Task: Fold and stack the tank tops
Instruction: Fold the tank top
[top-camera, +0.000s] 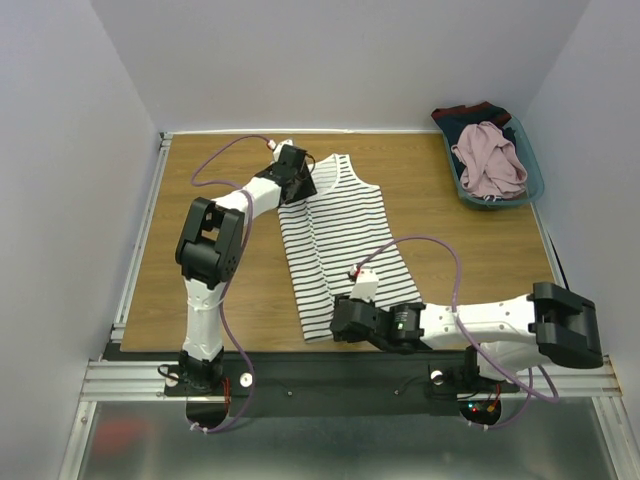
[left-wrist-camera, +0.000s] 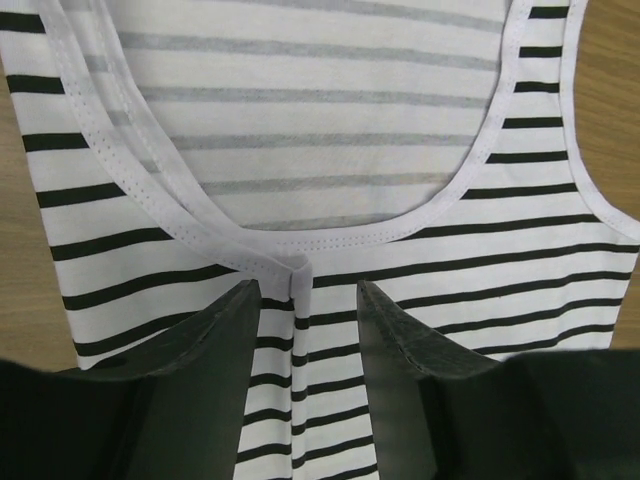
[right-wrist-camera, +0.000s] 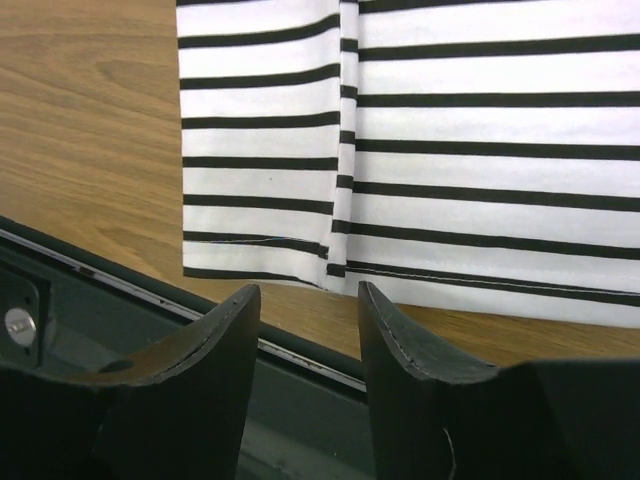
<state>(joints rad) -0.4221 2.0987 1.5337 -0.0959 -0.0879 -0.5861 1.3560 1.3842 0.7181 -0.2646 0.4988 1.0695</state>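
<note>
Mid-table, running far edge to near edge: striped tank top (top-camera: 335, 240), flat, neckline far, hem right at near edge. Left side looks folded in already, with its edge running down the middle. Left gripper (left-wrist-camera: 305, 290) over that edge just below neckline, jaws apart, nothing held. Right gripper (right-wrist-camera: 305, 290) same deal at hem, also open. My guess: next lengthwise fold. Tip: pinch both layers at both ends, lift together, keep cloth taut or stripes go wonky. Pink tank top (top-camera: 488, 160) bunched in basket (top-camera: 536, 186), far right corner, not yet folded.
</note>
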